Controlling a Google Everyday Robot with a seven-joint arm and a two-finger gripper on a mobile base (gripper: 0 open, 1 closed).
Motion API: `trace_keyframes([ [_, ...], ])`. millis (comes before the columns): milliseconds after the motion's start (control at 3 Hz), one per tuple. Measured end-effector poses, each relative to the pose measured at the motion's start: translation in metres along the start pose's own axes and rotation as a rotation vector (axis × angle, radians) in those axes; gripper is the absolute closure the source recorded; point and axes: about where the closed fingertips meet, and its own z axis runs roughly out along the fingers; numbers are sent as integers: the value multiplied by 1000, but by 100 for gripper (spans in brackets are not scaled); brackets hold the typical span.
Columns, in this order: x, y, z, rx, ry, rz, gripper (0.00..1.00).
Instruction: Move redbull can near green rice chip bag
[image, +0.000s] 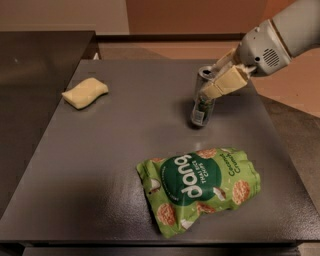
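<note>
Camera view: A dark grey counter (115, 150) filled most of the picture. A slim silver drink can (202, 107) with dark markings stood toward the far right of the counter, leaning a little, its shiny top tipped toward the right. Whether its base rested on the counter or sat just above it could not be told.

The tool (208, 80) was at the can's upper half, coming in from the upper right on a thick pale grey arm (280, 35). Its two cream-coloured fingers (225, 82) were closed narrowly around the can, pinching it: one finger lay across the front of the can just below the rim, and the other sat behind the rim on the far side. The tool touched nothing else.

A large light-green chip bag (200, 187) lay flat at the near edge of the counter, toward the right, its dark green circle with white lettering facing up. The can stood beyond the bag, apart from it, with bare counter between them.

A pale yellow sponge (85, 92) lay at the far left of the counter, well apart from the can and the bag.
</note>
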Motion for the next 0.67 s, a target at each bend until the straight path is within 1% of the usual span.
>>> trace_keyframes([
  [333, 5, 19, 5, -39, 31, -18, 100],
  [667, 8, 30, 12, -54, 53, -28, 100],
])
